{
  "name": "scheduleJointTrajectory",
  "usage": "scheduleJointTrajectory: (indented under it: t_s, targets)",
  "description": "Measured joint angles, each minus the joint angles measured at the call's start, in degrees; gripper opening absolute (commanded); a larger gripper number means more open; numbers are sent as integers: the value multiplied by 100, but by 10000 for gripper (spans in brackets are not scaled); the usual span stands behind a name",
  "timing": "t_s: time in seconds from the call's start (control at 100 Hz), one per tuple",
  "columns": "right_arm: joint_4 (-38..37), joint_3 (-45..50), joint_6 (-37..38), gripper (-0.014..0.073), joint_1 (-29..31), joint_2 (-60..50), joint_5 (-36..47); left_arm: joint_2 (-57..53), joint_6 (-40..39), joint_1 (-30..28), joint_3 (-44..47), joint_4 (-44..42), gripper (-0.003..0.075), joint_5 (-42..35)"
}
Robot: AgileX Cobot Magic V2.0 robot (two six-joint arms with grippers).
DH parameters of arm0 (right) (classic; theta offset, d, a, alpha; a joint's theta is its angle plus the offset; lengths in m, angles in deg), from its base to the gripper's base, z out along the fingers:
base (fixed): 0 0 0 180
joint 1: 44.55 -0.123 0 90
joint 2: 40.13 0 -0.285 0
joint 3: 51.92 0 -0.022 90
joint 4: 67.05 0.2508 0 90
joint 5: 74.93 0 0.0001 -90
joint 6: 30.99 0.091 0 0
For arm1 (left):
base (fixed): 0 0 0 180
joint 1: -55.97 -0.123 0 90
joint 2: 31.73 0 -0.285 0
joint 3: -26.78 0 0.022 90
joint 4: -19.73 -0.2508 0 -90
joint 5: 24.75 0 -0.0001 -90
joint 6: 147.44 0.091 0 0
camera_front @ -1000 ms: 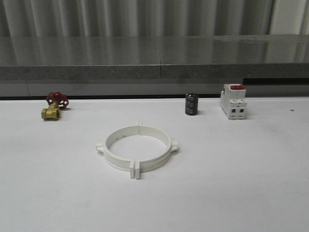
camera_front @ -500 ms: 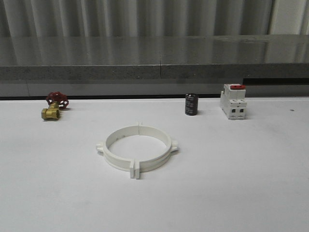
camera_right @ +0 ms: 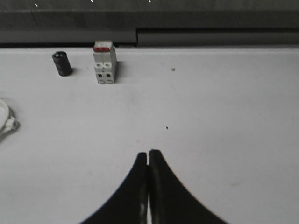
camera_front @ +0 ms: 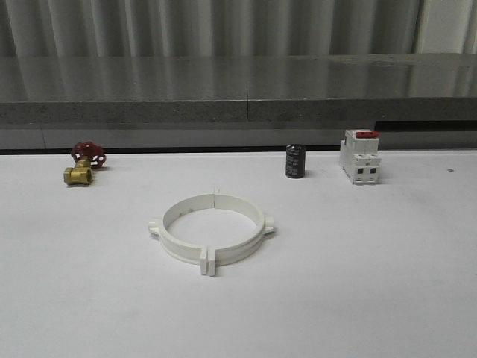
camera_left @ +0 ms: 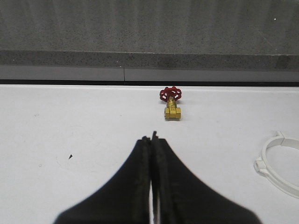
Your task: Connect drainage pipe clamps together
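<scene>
- The drainage pipe clamps lay near the middle of the white table, the two half-rings already set edge to edge so that they read as one wide ring lying flat.
- Their seams sat at twelve o'clock and six o'clock of the ring in the front view: the far tabs met in a thin upright line, and the near pair of tabs stood side by side, touching or very nearly so. Whether they were actually locked could not be told.
- The small outer lugs pointed to nine and three o'clock, so the axis through the joints ran straight away from the robot.
- The left gripper was clenched on nothing, its black fingers pressed together above bare table; from it the ring's rim lay off between three and four o'clock.
- The right gripper was likewise closed and empty; the ring's lug lay toward ten o'clock from it.
- Judged from this, each arm stood about equally near its own half, well apart from it, and any pressing of the tabs would call for both to come inward.
- A brass valve with a red handwheel, a black capacitor and a white breaker stood along the far edge, well clear of the ring.
</scene>
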Motion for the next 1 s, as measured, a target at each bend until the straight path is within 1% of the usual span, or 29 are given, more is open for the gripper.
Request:
scheduleJointTrajectory:
  t_s: [0.09,0.24,0.31,0.48,0.55,0.67,1.0]
  targets:
    - [0,113,-10,-69,0,-275,266,0,0,0,0,0,-20,0]
    - [182,216,-149,-69,124,-673,359,0,0,0,0,0,-20,0]
    - [488,280,-494,-69,296,-792,384,0,0,0,0,0,-20,0]
    - [1510,540,-1716,-69,912,-987,545,0,0,0,0,0,-20,0]
    - [1865,673,-1984,-69,1171,-1011,702,0,0,0,0,0,-20,0]
    - [2197,938,-2133,-69,1380,-1032,1138,0,0,0,0,0,-20,0]
    - [2472,1837,-2186,-69,1392,-1176,2042,0,0,0,0,0,-20,0]
